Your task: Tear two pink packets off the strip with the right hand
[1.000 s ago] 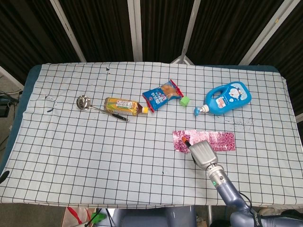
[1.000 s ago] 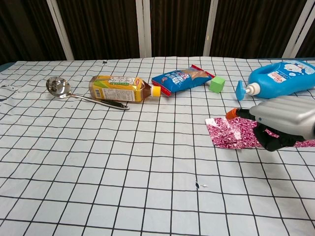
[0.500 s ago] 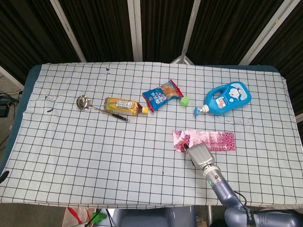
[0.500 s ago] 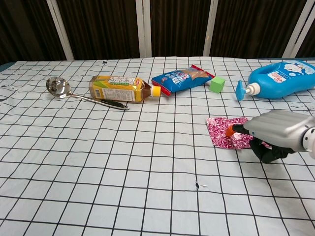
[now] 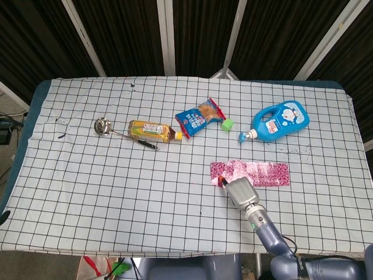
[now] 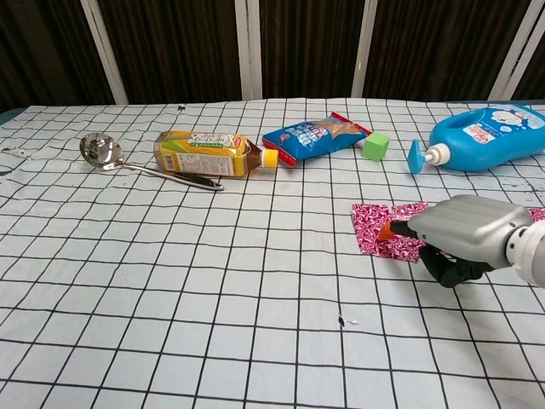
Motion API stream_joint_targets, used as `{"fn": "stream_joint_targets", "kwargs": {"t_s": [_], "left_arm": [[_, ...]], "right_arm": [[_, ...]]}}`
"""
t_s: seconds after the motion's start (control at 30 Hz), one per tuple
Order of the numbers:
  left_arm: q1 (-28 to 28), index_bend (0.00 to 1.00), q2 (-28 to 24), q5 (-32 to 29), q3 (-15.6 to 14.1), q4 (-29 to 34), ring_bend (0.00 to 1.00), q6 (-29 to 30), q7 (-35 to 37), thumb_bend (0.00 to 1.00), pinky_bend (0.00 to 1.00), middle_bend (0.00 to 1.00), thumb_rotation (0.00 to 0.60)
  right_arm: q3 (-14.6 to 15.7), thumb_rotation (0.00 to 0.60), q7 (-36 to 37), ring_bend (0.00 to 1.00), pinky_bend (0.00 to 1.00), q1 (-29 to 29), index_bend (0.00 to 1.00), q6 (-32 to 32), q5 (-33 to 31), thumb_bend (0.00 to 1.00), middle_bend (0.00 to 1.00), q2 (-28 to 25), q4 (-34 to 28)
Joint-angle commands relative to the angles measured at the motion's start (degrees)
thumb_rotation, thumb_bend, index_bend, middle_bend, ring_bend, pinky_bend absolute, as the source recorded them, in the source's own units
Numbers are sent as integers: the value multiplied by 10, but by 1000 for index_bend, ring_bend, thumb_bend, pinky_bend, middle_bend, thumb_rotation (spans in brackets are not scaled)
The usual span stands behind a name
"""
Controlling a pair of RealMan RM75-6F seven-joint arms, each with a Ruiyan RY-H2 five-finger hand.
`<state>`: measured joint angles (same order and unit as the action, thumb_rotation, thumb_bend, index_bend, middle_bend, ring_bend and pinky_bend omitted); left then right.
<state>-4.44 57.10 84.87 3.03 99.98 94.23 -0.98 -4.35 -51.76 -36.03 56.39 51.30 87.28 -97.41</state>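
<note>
My right hand (image 5: pixel 239 191) had slid toward seven o'clock across the checked cloth (image 5: pixel 116 175), dragging the near-left end of the shiny pink foil packet strip (image 5: pixel 256 173) with it. Its fingers lay over that end, but whether they pinched it I could not tell. No packet was torn off yet; the pull looked just begun. Toward twelve o'clock lay one blue pump bottle (image 5: pixel 281 121), one green cube (image 5: pixel 228 124), one blue snack bag (image 5: pixel 199 117), one yellow tea bottle (image 5: pixel 150 130) and one steel ladle (image 5: pixel 104 125).

Strip of pink packets (image 6: pixel 379 230) partly covered by right hand (image 6: pixel 456 234). Grip underneath impossible to tell. Blue bottle (image 6: pixel 485 136) cut at chest view's right edge.
</note>
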Motion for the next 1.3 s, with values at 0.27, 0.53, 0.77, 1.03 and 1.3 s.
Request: {"fn": "stream_joint_targets", "kwargs": {"t_s": [0.27,0.53,0.77,1.03,1.3], "left_arm": [[-1,163,-2,0,0,-1,0,1,7,276,85,26,600],[-1,162,-5,1,0,-3,0,2,17,276,85,26,600],[-1,162,-7,-1,1,-6,0,0,26,275,85,27,600],[1,162,-9,-3,1,-8,0,-4,29,276,84,27,600],[1,162,-7,0,0,-7,0,-3,22,276,84,27,600]], "right_arm": [[2,600,-20,849,643,-22,169,11,-17,887,849,24,-4],[1,600,-48,849,643,-46,170,18,-42,887,849,57,-5],[-3,600,-63,849,642,-65,169,27,-58,887,849,84,-5],[-20,600,-60,849,643,-73,169,60,-61,886,849,86,-15],[-16,600,-39,849,643,-62,169,80,-56,887,849,38,-44]]}}
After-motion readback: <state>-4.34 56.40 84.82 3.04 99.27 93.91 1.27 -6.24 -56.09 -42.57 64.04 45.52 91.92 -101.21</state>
